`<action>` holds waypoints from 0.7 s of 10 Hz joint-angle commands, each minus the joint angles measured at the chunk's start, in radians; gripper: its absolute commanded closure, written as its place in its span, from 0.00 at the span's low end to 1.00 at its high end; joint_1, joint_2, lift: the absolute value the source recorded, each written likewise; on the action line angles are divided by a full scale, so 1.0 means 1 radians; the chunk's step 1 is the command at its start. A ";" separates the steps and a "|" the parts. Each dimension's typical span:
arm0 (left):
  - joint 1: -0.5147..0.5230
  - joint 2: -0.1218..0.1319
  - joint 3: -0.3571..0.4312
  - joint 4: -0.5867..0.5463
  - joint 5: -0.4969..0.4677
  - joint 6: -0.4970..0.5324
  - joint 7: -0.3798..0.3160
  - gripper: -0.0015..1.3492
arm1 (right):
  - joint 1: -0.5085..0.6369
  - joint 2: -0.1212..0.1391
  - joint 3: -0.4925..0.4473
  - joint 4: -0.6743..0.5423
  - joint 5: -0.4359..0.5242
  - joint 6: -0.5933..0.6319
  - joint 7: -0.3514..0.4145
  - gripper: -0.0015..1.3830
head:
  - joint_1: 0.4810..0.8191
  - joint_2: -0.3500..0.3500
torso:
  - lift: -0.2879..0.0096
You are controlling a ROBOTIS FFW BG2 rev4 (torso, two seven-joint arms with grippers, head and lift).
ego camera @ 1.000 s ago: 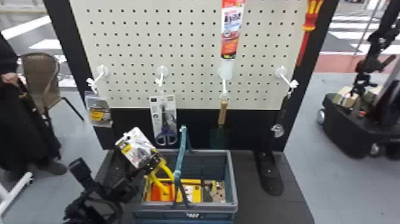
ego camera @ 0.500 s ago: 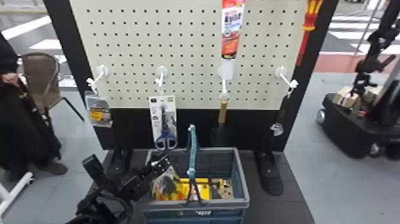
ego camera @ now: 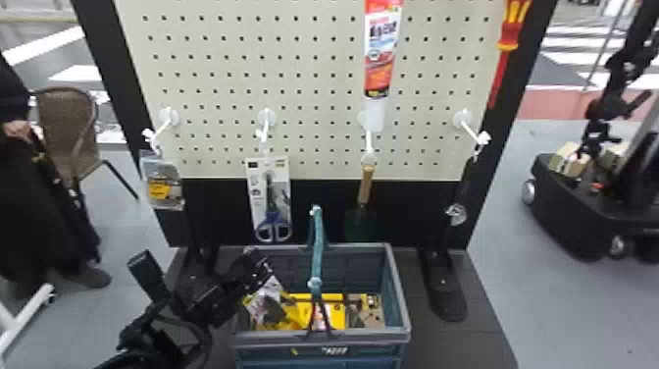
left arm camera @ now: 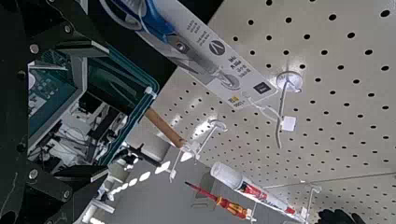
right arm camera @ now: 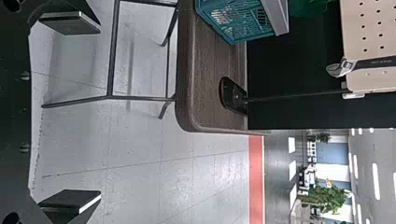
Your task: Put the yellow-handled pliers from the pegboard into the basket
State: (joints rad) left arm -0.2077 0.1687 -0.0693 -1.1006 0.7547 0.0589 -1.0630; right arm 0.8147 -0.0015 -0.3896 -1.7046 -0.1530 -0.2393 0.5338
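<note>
I had my left claw (ego camera: pixel 265 273) over the left part of the basket (ego camera: pixel 403 314), its fingers spread and nothing between them. The yellow-handled pliers (ego camera: pixel 268 304), on their card, lay inside at the left, near my fingertips. My right claw (right arm camera: pixel 98 112) was spread and empty too.

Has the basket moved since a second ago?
Yes, towards the robot's right: in the head view, the basket now sits closer to the pegboard stand's right foot.
</note>
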 commanded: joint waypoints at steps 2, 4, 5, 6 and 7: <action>0.002 0.000 0.002 -0.003 0.000 0.007 0.000 0.29 | 0.000 0.002 0.000 0.002 0.001 0.000 0.000 0.04 | 0.20 0.50 | 0.63; 0.004 0.002 0.005 -0.008 0.000 0.010 0.000 0.29 | 0.000 0.002 0.000 0.002 0.001 0.000 0.000 0.04 | 0.20 0.50 | 0.63; 0.004 0.000 0.008 -0.010 -0.002 0.010 0.000 0.29 | 0.000 0.002 0.000 0.002 0.001 0.000 0.000 0.04 | 0.20 0.50 | 0.63; 0.004 0.000 0.008 -0.013 -0.002 0.010 0.000 0.29 | 0.000 0.002 0.000 0.002 0.001 0.000 0.000 0.04 | 0.20 0.50 | 0.63; 0.006 0.002 0.010 -0.015 -0.002 0.012 0.000 0.29 | 0.000 0.002 0.000 0.002 0.001 0.000 0.000 0.04 | 0.20 0.50 | 0.63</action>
State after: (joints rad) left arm -0.2016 0.1699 -0.0607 -1.1136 0.7532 0.0703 -1.0630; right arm 0.8144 -0.0015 -0.3896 -1.7022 -0.1519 -0.2394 0.5338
